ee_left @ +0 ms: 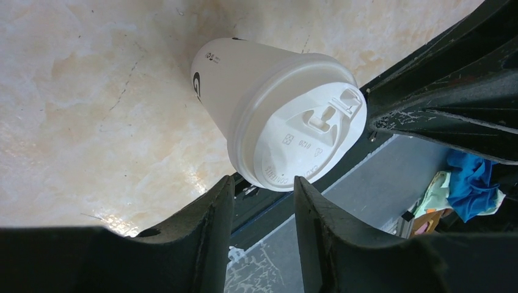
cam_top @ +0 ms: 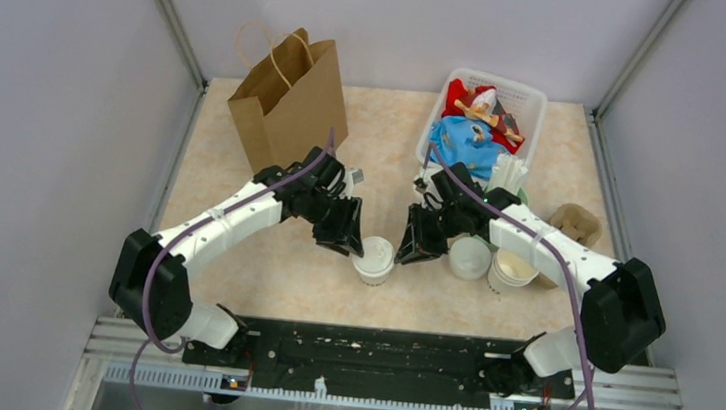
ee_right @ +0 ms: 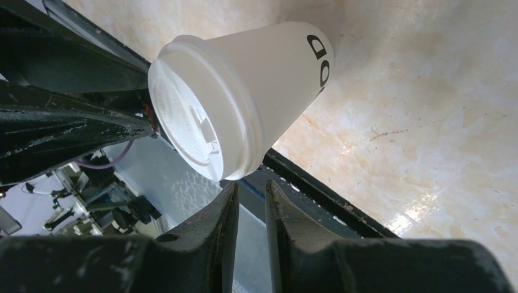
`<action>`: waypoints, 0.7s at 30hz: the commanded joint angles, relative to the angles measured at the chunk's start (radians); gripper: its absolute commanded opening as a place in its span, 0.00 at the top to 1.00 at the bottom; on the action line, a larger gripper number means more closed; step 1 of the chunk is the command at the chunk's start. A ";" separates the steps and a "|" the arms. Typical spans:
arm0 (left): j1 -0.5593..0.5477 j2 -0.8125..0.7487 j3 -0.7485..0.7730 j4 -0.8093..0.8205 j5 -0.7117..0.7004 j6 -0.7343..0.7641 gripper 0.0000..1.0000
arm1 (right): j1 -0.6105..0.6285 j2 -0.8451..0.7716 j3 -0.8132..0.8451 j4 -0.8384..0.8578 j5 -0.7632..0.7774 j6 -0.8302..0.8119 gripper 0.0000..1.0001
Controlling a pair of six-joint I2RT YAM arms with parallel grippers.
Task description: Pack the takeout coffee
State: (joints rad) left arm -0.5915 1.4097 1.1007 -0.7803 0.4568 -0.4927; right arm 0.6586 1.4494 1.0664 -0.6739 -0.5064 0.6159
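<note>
Top: takeout coffee (cam_top: 374, 259) upright on the marbled table (cam_top: 262, 276), between both arms' fingertips.
Left wrist: left gripper (ee_left: 262, 183) spread, holding nothing; smooth plastic lid (ee_left: 305, 134) rim at its tips; lettering mostly hidden.
Right wrist: right gripper (ee_right: 250, 186) narrowed to a slit, pinching nothing; matte paper wall, lettering cut off.

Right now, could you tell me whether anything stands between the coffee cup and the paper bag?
The left gripper lies between the coffee cup and the paper bag, beside the cup; nothing else visible does.
</note>
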 commanded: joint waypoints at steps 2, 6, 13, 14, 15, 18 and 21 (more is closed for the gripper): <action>0.002 0.007 -0.011 0.035 0.017 0.009 0.54 | 0.004 0.013 0.020 0.031 0.035 0.021 0.78; 0.002 0.010 -0.016 0.033 0.016 0.015 0.56 | 0.003 0.021 0.016 0.045 0.026 0.023 0.79; 0.002 0.017 -0.018 0.025 0.002 0.026 0.58 | 0.004 0.033 0.010 0.072 0.014 0.038 0.79; 0.002 0.019 -0.018 0.025 0.002 0.027 0.59 | 0.003 0.035 0.009 0.075 0.015 0.039 0.78; 0.002 0.021 -0.019 0.026 0.003 0.028 0.59 | 0.003 0.039 0.006 0.077 0.017 0.040 0.78; 0.001 0.032 -0.027 0.028 0.004 0.032 0.60 | 0.003 0.046 -0.017 0.082 0.035 0.035 0.79; 0.002 0.034 -0.052 0.034 -0.001 0.036 0.61 | 0.003 0.043 -0.064 0.093 0.071 0.031 0.79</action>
State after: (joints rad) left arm -0.5915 1.4319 1.0817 -0.7731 0.4561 -0.4759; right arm 0.6586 1.4864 1.0492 -0.6094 -0.4824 0.6506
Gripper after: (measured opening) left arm 0.395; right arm 0.215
